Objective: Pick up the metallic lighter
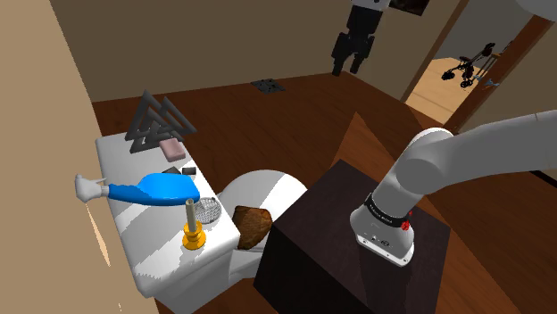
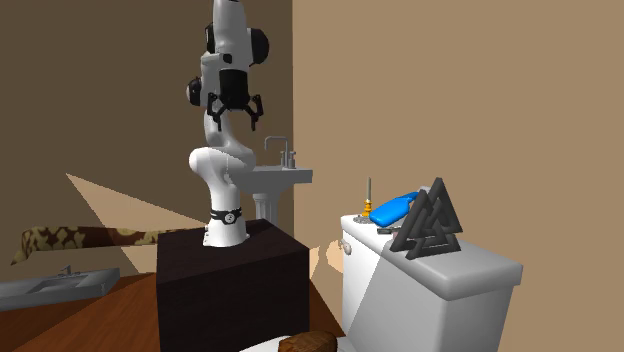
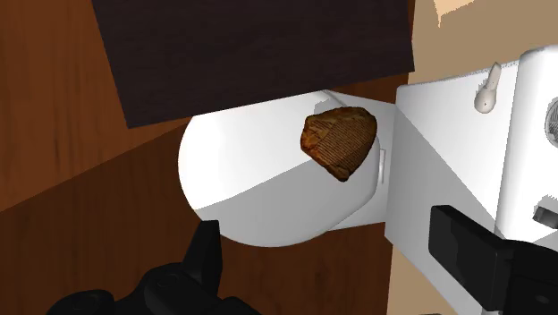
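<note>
Toilet tank lid had the lighter by its front edge; my gripper hung open up high, so I reckoned the reach down came next.

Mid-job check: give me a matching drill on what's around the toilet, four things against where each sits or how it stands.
Things:
1. brown lump
2. blue object
3. grey triangle piece
4. tool

Places or states:
A. open, raised high above the dark stand
B. resting on the closed toilet lid
C. upright at one end of the tank top
D. lying across the middle of the tank top

Pairs: 1-B; 2-D; 3-C; 4-A
</note>
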You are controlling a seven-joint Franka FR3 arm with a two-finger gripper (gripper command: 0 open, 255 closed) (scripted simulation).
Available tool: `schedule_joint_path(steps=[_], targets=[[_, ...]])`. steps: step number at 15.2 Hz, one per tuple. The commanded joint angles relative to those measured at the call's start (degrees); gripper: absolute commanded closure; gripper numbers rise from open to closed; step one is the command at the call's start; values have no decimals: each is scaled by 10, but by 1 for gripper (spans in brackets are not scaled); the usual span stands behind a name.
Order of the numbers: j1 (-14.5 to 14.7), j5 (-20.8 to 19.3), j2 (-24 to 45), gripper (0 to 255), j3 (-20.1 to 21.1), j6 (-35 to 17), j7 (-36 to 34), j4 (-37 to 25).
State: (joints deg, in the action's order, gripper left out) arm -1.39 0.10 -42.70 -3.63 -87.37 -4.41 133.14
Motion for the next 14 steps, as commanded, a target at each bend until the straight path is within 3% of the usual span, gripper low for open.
schedule_joint_path(steps=[1, 14], targets=[[0, 0, 0, 0, 0, 0, 0, 0], [53, 62, 140, 0, 126, -170, -122, 17]])
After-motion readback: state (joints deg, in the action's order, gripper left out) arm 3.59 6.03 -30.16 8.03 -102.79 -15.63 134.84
